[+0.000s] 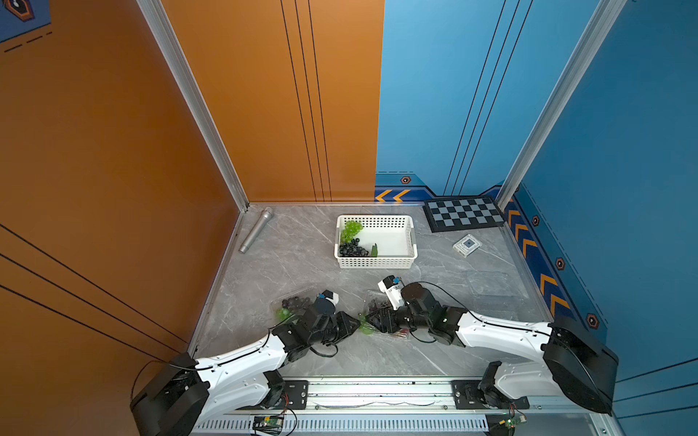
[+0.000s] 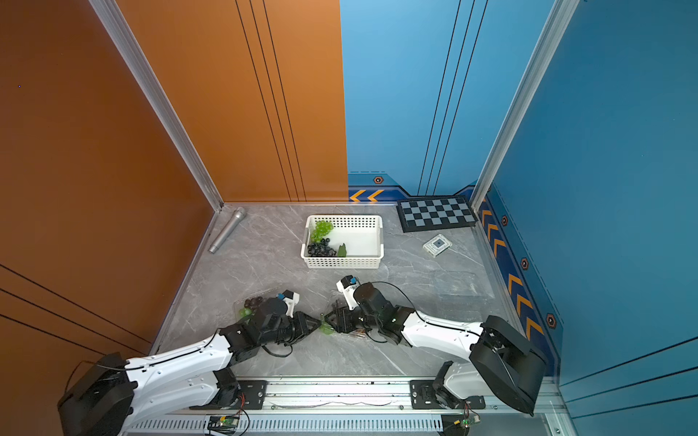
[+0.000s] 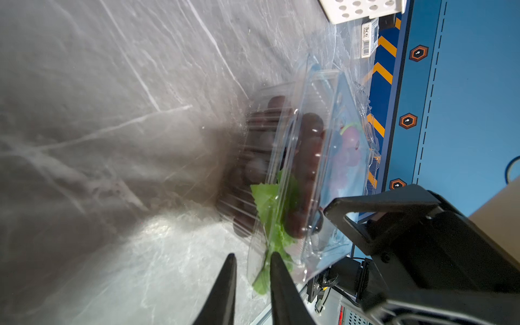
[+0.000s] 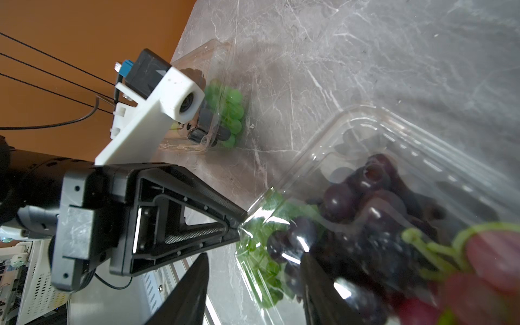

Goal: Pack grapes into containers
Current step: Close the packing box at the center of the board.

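Observation:
A clear container (image 1: 396,332) lies between my two grippers. It holds dark purple grapes (image 4: 365,197), pinkish red grapes (image 4: 492,259) and a green leaf (image 3: 270,202). My left gripper (image 3: 252,255) has its narrow jaws closed around the container's near corner rim, as the right wrist view shows. My right gripper (image 4: 256,254) is open at the same end. One of its fingers stands clear outside the wall and the other shows behind the clear plastic. A second container (image 1: 279,298) beside my left wrist holds dark grapes (image 1: 296,302) and green grapes (image 1: 283,313).
The white basket (image 1: 411,241) further back holds green grapes (image 1: 351,228) and dark grapes (image 1: 353,250). A faint clear container (image 1: 487,283) lies to the right. A silver microphone (image 1: 257,230), a checkerboard (image 1: 464,213) and a small tagged box (image 1: 467,244) lie at the back.

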Robot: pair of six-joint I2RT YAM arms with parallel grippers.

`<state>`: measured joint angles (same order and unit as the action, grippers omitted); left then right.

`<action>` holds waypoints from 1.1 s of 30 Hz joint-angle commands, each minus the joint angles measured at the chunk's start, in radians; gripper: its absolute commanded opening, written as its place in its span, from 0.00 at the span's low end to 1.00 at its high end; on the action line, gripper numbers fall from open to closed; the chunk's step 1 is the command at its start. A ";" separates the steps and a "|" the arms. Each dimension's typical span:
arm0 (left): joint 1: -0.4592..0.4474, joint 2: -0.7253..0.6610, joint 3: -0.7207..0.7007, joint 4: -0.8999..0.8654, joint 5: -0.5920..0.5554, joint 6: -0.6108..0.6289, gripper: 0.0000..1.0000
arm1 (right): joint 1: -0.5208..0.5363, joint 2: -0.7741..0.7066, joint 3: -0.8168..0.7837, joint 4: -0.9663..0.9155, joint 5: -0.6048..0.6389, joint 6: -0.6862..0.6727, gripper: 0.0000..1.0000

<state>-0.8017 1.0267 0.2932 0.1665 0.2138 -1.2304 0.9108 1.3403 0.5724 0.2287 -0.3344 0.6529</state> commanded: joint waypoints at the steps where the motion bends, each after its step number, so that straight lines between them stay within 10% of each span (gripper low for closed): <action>1: -0.015 0.010 -0.016 0.012 -0.019 -0.028 0.20 | 0.004 0.009 -0.017 -0.045 0.029 0.003 0.53; 33: -0.050 0.053 -0.053 0.073 -0.097 -0.098 0.14 | -0.005 0.001 -0.031 -0.058 0.041 0.004 0.52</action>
<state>-0.8368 1.0752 0.2680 0.2985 0.1570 -1.3331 0.9096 1.3388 0.5678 0.2256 -0.3092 0.6525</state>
